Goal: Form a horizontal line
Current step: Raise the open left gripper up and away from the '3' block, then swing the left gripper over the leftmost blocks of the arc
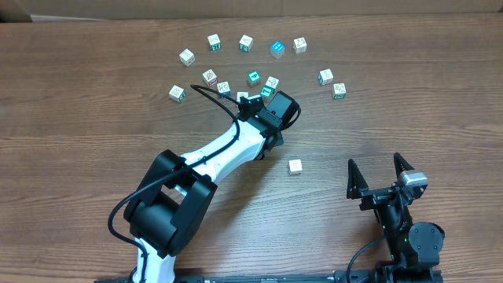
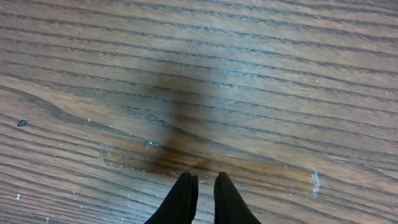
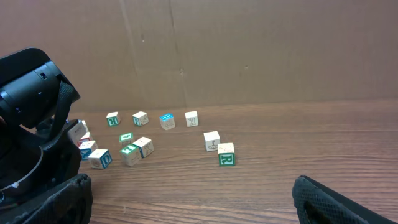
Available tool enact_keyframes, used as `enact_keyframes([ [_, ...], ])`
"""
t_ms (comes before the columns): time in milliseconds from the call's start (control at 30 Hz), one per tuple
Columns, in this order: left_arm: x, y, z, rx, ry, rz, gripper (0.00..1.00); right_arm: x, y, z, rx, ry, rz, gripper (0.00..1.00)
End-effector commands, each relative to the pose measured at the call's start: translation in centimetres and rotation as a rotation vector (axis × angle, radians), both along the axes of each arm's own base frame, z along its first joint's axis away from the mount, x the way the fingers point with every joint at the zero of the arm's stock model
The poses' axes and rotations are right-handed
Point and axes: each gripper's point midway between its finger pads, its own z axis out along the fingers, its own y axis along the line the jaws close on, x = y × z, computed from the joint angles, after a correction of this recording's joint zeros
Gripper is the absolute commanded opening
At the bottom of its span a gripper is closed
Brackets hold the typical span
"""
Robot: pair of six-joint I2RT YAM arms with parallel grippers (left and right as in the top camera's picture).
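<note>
While the left arm (image 1: 228, 149) lies stretched across the desk (image 1: 78, 118), left jaws (image 2: 204, 182): clenched, with only a thin slit between the two black fingers (image 2: 186, 193) and no cube gripped.
Under the left jaws: bare wood grain with a dark smudge (image 2: 177, 134); whether the tips touch the wood cannot be told.
Right jaws (image 1: 376, 171): released and spread wide, grasping no cube, low on the right side of the desk and pointing toward the far edge.
Left wrist: the black head of the white-and-black arm sits just beside the nearest cubes; a black cable arcs over its left side.
Bunch of cubes (image 1: 253, 78): the task's thing, mid-desk just beyond the left wrist. A green-faced cube and several white-sided ones lie close together but staggered, not yet a straight touching row. One or two are partly hidden by the wrist.
Far row (image 1: 246, 42): five cubes spaced apart in a shallow arc along the far side, one with a blue face (image 1: 277, 49).
Right pair (image 1: 325, 76): two cubes near each other, right of the bunch.
Left stray (image 1: 177, 93): one cube alone, left of the bunch.
Lone cube (image 1: 295, 166): white, between the left arm and the right jaws, well apart from the rest.
Backdrop: a brown board wall (image 3: 249, 50) behind the desk.
</note>
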Motion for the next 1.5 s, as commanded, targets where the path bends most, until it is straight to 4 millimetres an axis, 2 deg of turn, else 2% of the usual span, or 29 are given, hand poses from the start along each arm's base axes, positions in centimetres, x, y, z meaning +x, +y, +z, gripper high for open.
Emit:
enact_keyframes([
  [0,0.0,0.6,-0.9,0.032,0.008,0.008,0.09,0.0,0.2,-0.2,0.006,-0.003,0.011,1.0],
  [167,-0.1,0.6,-0.9,0.032,0.008,0.008,0.04,0.0,0.2,-0.2,0.006,-0.003,0.011,1.0],
  [467,0.1,0.6,-0.7,0.062,0.006,-0.069,0.04,0.0,0.2,-0.2,0.006,-0.003,0.011,1.0],
  [633,1.2,-0.2,1.2,0.085,-0.017,-0.16,0.04,0.0,0.2,-0.2,0.006,-0.003,0.011,1.0],
  [733,2.1,-0.7,3.4,0.098,-0.028,-0.203,0.04,0.0,0.2,-0.2,0.006,-0.003,0.011,1.0],
  [833,3.6,-1.1,6.7,0.103,-0.057,-0.238,0.04,0.0,0.2,-0.2,0.006,-0.003,0.011,1.0],
  [1000,6.6,-0.6,14.2,0.074,-0.141,-0.241,0.04,0.0,0.2,-0.2,0.006,-0.003,0.011,1.0],
  [1133,8.8,1.1,20.9,0.028,-0.235,-0.206,0.04,0.0,0.2,-0.2,0.006,-0.003,0.011,1.0],
  [1200,9.6,1.9,23.5,-0.008,-0.276,-0.197,0.04,0.0,0.2,-0.2,0.006,-0.003,0.011,1.0],
  [1267,10.3,2.8,25.1,-0.039,-0.303,-0.179,0.04,0.0,0.2,-0.2,0.006,-0.003,0.011,1.0],
  [1333,10.7,3.5,25.7,-0.063,-0.31,-0.167,0.04,0.0,0.2,-0.2,0.006,-0.003,0.011,1.0],
  [1433,10.7,5.0,25.0,-0.051,-0.274,-0.144,0.05,0.0,0.2,-0.2,0.006,-0.003,0.011,1.0],
  [1467,10.4,5.4,24.6,-0.042,-0.254,-0.14,0.12,0.0,0.2,-0.2,0.006,-0.003,0.011,1.0],
])
